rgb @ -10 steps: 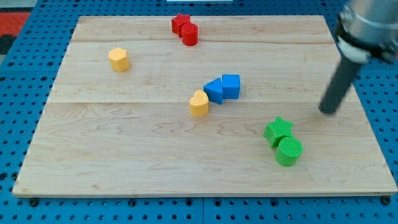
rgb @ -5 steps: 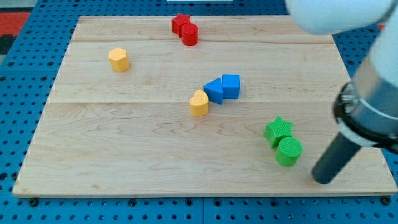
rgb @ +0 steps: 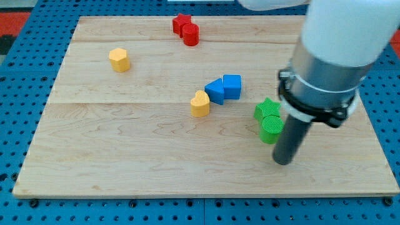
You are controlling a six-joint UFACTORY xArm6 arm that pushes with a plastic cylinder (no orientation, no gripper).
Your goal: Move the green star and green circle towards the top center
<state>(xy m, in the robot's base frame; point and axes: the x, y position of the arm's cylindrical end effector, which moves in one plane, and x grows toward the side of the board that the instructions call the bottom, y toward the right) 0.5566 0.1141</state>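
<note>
Wooden board [rgb: 125,156] on blue pegboard. No jaws here: rod only, my tip [rgb: 282,162] just below-right of green circle [rgb: 270,129], touching green star [rgb: 267,109] above it, right of centre. Elsewhere: blue pair, yellow heart, red pair.

My tip [rgb: 283,161] sits just below-right of the green circle [rgb: 271,129], which touches the green star [rgb: 267,110] above it. Left of them – blue cube [rgb: 232,86] against blue triangle [rgb: 215,91], yellow heart [rgb: 200,104] at its lower left. Yellow hexagon [rgb: 119,60] far left; red star [rgb: 182,24] and red cylinder [rgb: 190,35] touching at the board's [rgb: 125,162] top.
</note>
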